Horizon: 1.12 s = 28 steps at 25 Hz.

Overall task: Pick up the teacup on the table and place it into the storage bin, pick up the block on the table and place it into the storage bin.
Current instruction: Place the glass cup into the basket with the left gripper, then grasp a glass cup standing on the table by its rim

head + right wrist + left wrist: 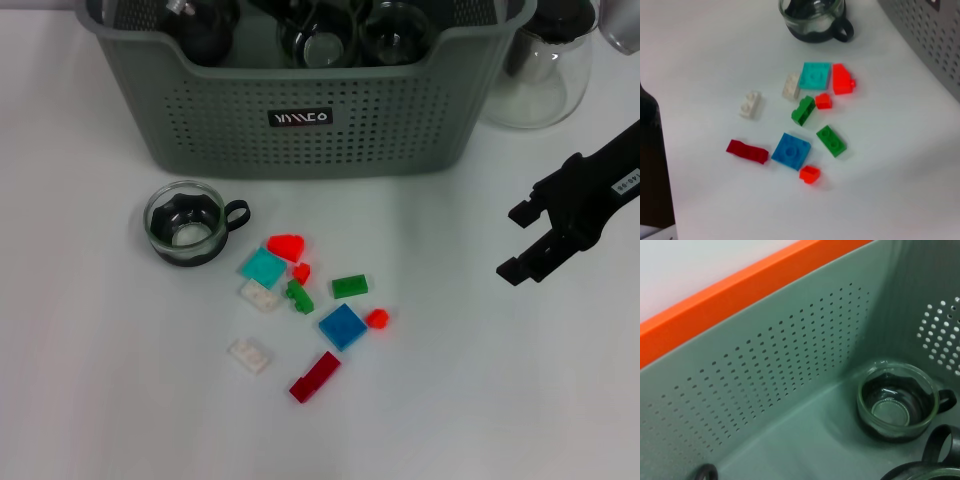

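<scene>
The right gripper (528, 240) hovers open beside the bin (300, 120), near the blocks (342, 326) and teacup (186, 222) lying before it (ready to reach). The left arm's camera looks inside the bin; its grip: cannot tell.

A plain white tabletop (120, 400) fills the head view under soft, even light; an orange band (740, 287) borders it in the left wrist view.

Grey-green perforated storage bin (300, 110)
</scene>
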{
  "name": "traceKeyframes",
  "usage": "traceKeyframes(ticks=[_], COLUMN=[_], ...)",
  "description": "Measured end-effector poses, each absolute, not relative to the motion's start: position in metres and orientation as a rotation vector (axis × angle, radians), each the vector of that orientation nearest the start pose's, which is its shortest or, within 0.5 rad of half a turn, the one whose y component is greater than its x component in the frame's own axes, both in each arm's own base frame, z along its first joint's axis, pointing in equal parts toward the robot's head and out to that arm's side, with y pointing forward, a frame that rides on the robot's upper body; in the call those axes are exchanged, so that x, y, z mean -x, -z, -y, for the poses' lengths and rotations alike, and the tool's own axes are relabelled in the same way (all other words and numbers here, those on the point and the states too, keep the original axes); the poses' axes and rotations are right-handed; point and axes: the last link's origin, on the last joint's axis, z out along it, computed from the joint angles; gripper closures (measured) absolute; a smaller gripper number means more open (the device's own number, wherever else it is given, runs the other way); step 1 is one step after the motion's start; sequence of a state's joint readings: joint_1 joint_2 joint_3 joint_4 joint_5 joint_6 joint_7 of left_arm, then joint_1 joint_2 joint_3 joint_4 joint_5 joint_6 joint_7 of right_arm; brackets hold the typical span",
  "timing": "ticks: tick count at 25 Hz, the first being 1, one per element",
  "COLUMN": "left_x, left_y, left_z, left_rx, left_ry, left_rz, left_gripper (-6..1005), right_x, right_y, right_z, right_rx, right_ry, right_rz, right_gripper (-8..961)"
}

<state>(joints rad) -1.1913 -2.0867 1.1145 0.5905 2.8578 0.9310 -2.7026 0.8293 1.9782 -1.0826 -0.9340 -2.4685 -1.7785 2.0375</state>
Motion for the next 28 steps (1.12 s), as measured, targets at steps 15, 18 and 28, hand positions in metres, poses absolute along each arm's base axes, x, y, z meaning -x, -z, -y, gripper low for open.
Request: traceKeyframes(ticks=[15,18,28], left_x=[0.111,0.111,0.103], left_y=[0.039,0.039,0.028], left_z=[-0.482,-0.482,-0.483], left_rx=[2.3,2.301,2.305], left_ry=[-0.293,-0.293,-0.293], left_rz=[0.83,0.829,0.807], left_gripper=[937,882,736], right_x=[-0.189,-0.189,-0.19], right_y=[-0.024,-0.023,-0.023], right_z=[-0.37,-0.37,-0.37], right_rx=[3.039,3.037,3.03], right_ry=[0.467,0.466,0.462], right_rz=[-0.711,-0.71,-0.712], right_gripper=[13,14,13])
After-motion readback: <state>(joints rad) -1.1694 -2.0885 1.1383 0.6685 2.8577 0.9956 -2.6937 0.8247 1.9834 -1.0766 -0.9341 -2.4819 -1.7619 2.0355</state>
